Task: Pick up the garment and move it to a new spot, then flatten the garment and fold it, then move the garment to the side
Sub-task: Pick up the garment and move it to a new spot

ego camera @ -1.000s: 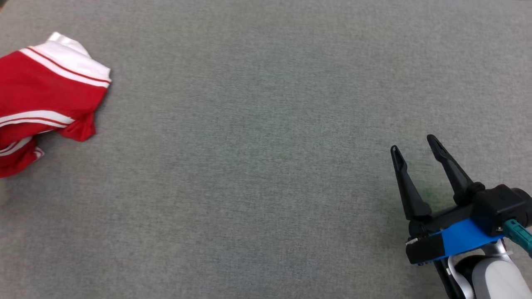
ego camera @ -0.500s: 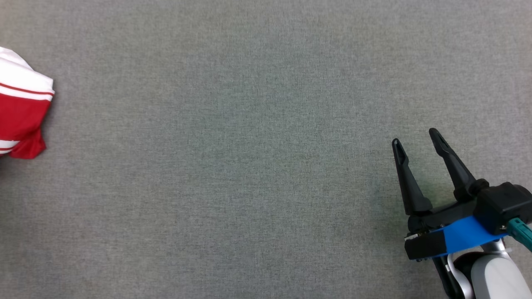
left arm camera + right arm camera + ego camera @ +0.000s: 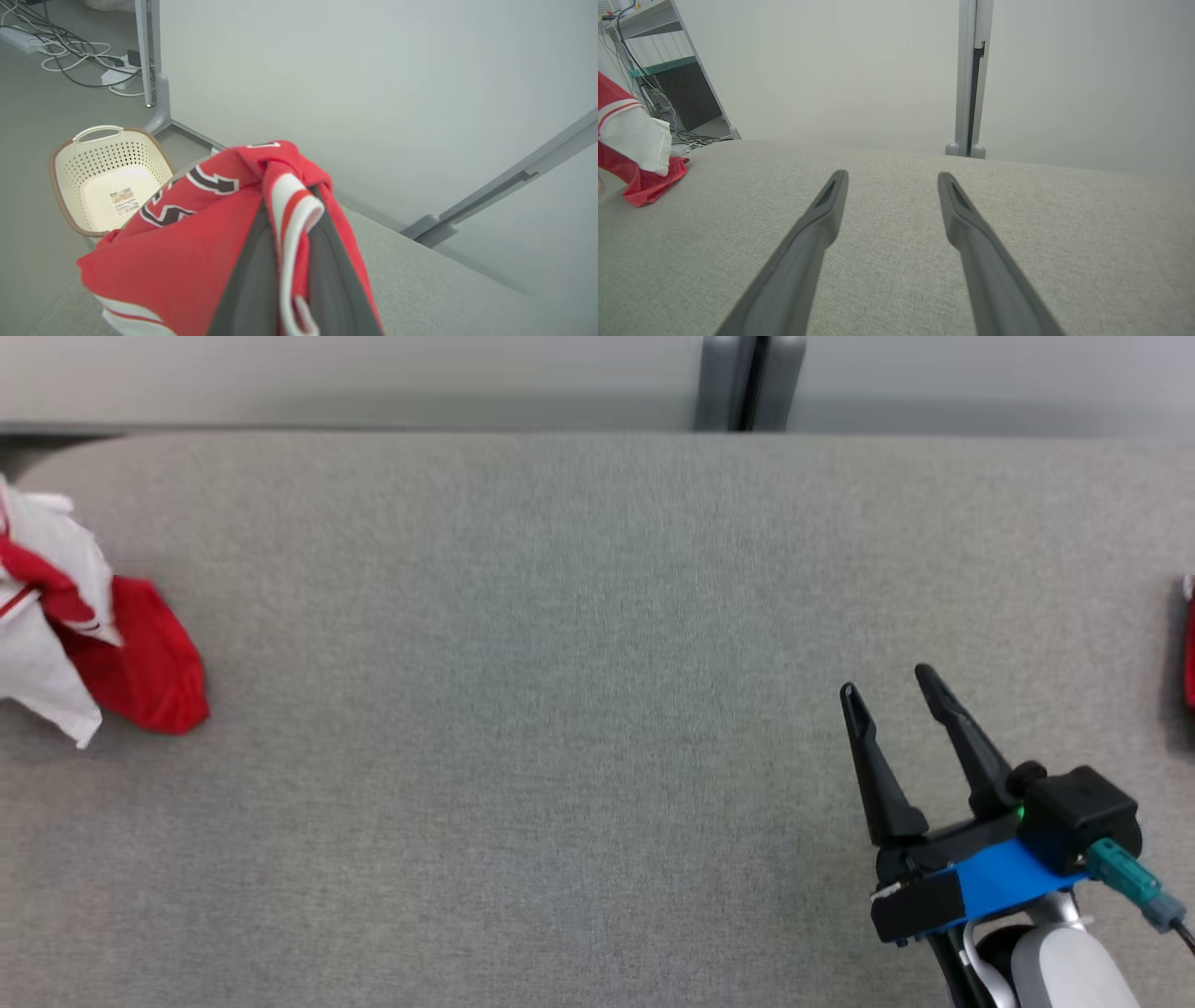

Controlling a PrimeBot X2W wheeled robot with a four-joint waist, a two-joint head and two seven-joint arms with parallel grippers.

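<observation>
Left hand [image 3: 290, 219] was clamped on the red-and-white garment [image 3: 140, 672], bunched at far left; right hand [image 3: 887, 681] hovered lower right over the worktop [image 3: 560, 709], fingers spread.

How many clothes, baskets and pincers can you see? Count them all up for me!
garment: 1
basket: 1
pincers: 2, the left pincer shut on the garment, the right pincer open
red bit at the head view's right edge: 1, too little shows to name it
Total: 5
</observation>
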